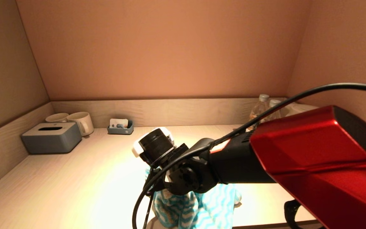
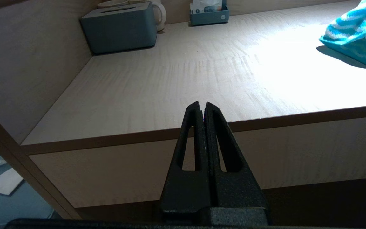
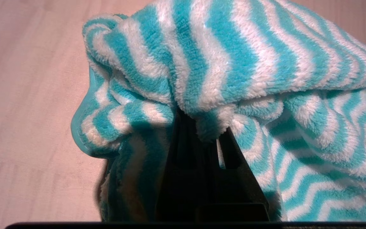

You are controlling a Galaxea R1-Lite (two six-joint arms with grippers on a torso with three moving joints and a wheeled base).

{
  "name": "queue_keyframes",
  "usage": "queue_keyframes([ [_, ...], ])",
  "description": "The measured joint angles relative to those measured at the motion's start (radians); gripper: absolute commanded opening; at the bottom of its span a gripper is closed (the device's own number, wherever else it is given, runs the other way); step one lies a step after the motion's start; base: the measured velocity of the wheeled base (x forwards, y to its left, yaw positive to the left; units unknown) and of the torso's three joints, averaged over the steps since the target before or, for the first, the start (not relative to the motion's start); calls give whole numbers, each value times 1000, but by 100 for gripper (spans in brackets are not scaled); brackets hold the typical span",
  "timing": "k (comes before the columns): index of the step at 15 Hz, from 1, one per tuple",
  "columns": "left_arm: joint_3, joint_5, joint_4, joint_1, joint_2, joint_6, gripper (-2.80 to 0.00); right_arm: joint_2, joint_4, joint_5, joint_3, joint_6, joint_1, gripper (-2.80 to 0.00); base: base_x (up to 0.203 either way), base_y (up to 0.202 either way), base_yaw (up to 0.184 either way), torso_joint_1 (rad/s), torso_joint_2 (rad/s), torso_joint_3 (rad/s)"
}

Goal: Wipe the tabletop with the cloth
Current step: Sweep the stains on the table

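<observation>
Head view shows the right gripper (image 3: 206, 140) partly behind its cable; it pinches the cloth (image 3: 233, 73) near the tabletop's (image 1: 75, 178) front edge. Left gripper (image 2: 202, 108) clenched, parked off-table.

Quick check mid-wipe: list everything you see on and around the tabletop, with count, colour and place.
cloth: one, teal and white stripes, front of the tabletop, bunched.
tissue box: one, grey, back left corner.
mugs: two, cream, behind the tissue box.
small tray: one, blue-grey, holding sachets, at the back wall.
water bottles: two, clear, back right.
right claw: shut on the cloth.
left claw: shut, empty, off the front edge, left of the cloth.
</observation>
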Motion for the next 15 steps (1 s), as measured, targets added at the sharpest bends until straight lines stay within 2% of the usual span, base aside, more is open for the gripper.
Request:
queue_keyframes([
  [6,0,0,0,0,0,1,-280,-156,1,-81,78,-1,-79,-280,0,0,0,0,0,0],
  [15,0,0,0,0,0,0,-280,-476,25,-118,215,-43,-269,-280,0,0,0,0,0,0],
])
